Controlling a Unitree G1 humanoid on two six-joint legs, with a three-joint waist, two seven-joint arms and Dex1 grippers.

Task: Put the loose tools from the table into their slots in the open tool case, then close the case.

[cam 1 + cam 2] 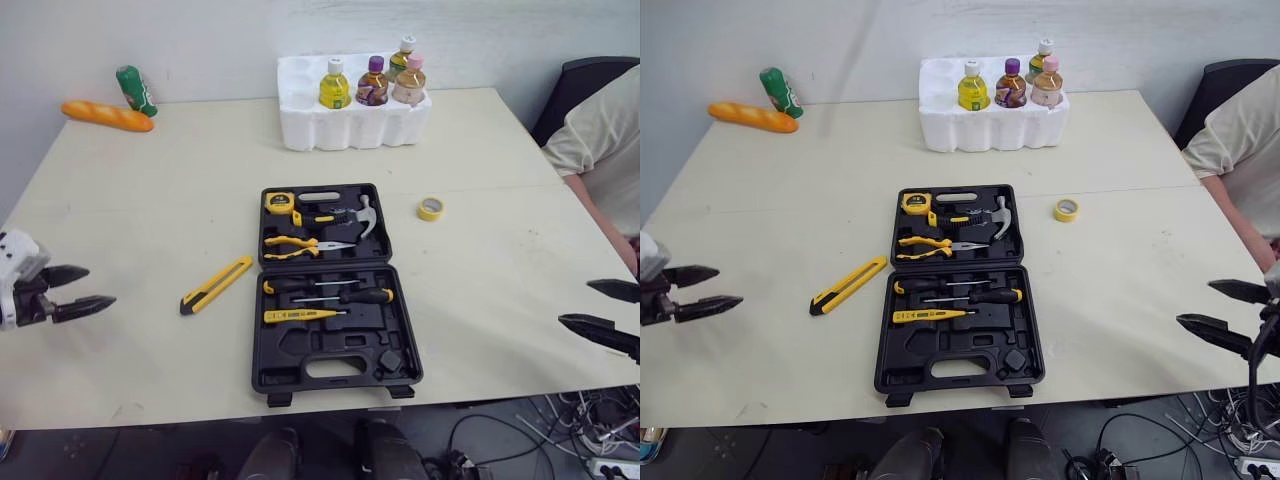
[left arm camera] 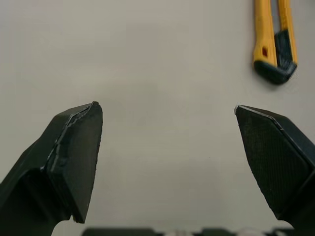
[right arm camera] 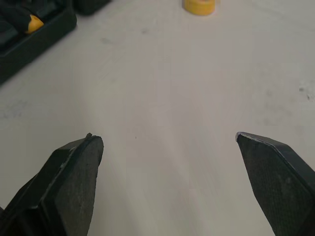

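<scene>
The black tool case (image 1: 330,290) lies open in the middle of the table, holding a tape measure, hammer, pliers and screwdrivers in their slots. A yellow and black utility knife (image 1: 215,285) lies loose on the table just left of the case; its end shows in the left wrist view (image 2: 274,42). A yellow tape roll (image 1: 431,208) sits to the right of the case, seen too in the right wrist view (image 3: 199,6). My left gripper (image 1: 92,288) hovers open near the table's left edge, well left of the knife. My right gripper (image 1: 578,305) stands open at the right edge, empty.
A white foam tray (image 1: 345,122) with several bottles stands at the back of the table. A bread loaf (image 1: 107,116) and a green bottle (image 1: 135,90) lie at the back left. A person's arm (image 1: 600,170) rests at the right edge beside a dark chair.
</scene>
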